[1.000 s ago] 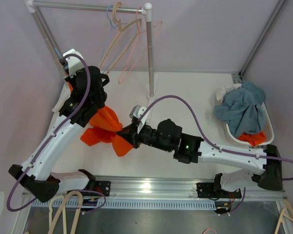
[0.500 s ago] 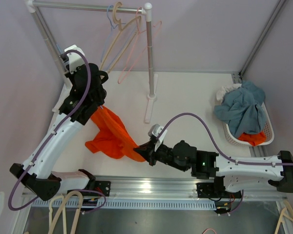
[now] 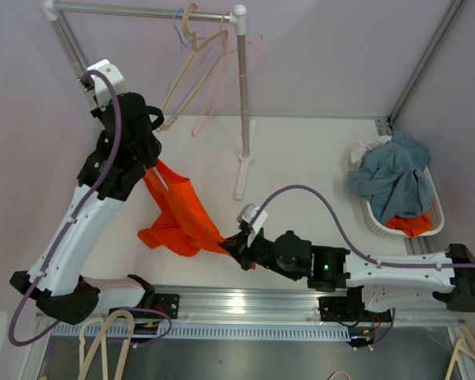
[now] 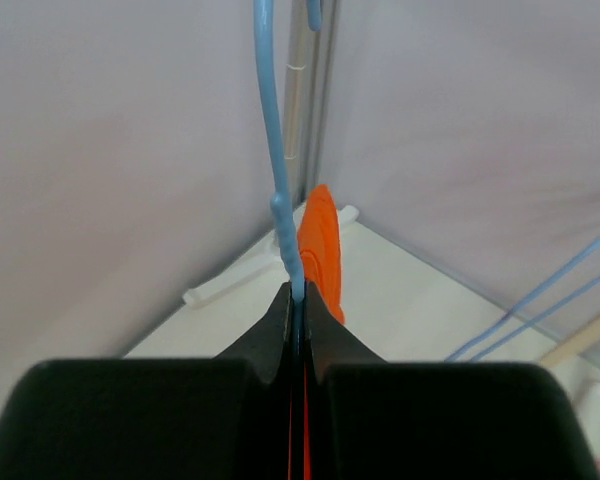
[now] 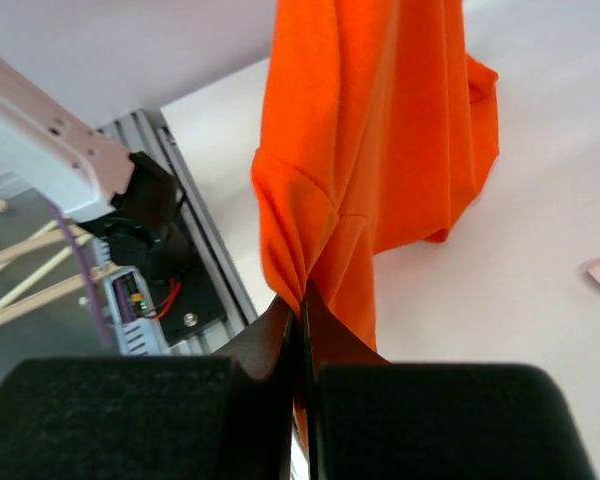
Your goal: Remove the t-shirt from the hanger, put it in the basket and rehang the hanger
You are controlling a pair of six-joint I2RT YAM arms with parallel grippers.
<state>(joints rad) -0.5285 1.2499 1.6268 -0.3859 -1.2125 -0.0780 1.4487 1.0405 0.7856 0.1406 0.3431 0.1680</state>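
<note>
Two grippers, both clamped. Left gripper (image 4: 296, 298) pinches a thin, smooth blue hanger (image 4: 272, 130), jaws closed tight on its rod. The rod rises straight above the fingertips, with a small nub partway up. T-shirt (image 3: 180, 212): orange, soft matte knit, draped in long folds. It hangs below the left gripper and stretches across to the right gripper (image 5: 302, 305), whose jaws are pinched narrow on a gathered fold of the cloth. Loose cloth bunches on the white table (image 3: 301, 150) between the two.
</note>
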